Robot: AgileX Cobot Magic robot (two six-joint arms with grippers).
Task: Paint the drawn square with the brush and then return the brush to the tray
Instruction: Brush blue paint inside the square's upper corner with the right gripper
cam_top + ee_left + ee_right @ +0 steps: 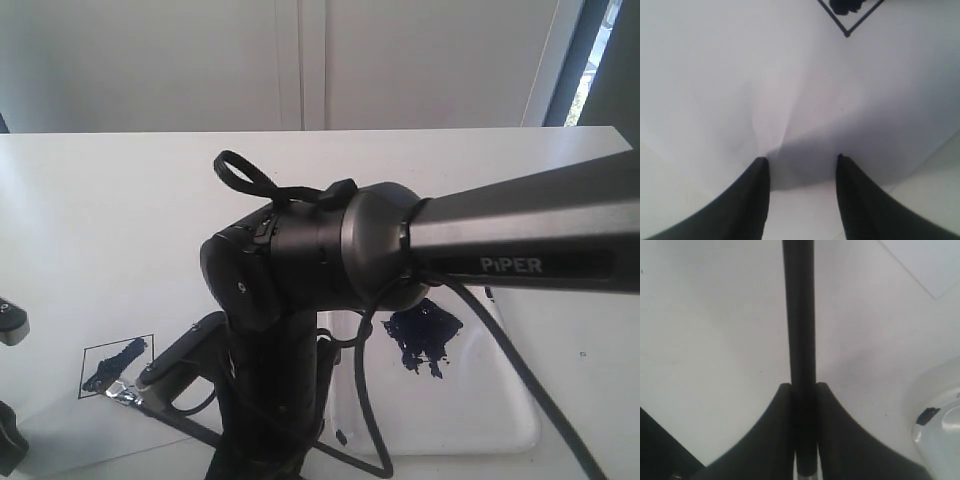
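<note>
Right gripper [803, 386] pinches the brush [799, 315] handle between its fingers [772, 430], bristles ahead of them at the square [115, 365] for painting, tray [940, 440] beside them for the return; left gripper [802, 159] gapes empty over paper [740, 75].

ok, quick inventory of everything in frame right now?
table: one, white, under everything
paper sheet: one, white, on the table, left in the exterior view
drawn square: one, black outline with a dark blue smear inside, on the paper sheet
tray: one, glossy white, on the table to the right of the paper sheet
paint blotch: one, dark blue, in the tray
brush: one, black handle and silver ferrule, tip end by the drawn square
right gripper: one, black, shut on the brush
left gripper: one, black, open and empty, over the paper sheet
right arm: one, dark grey, reaching in from the right
</note>
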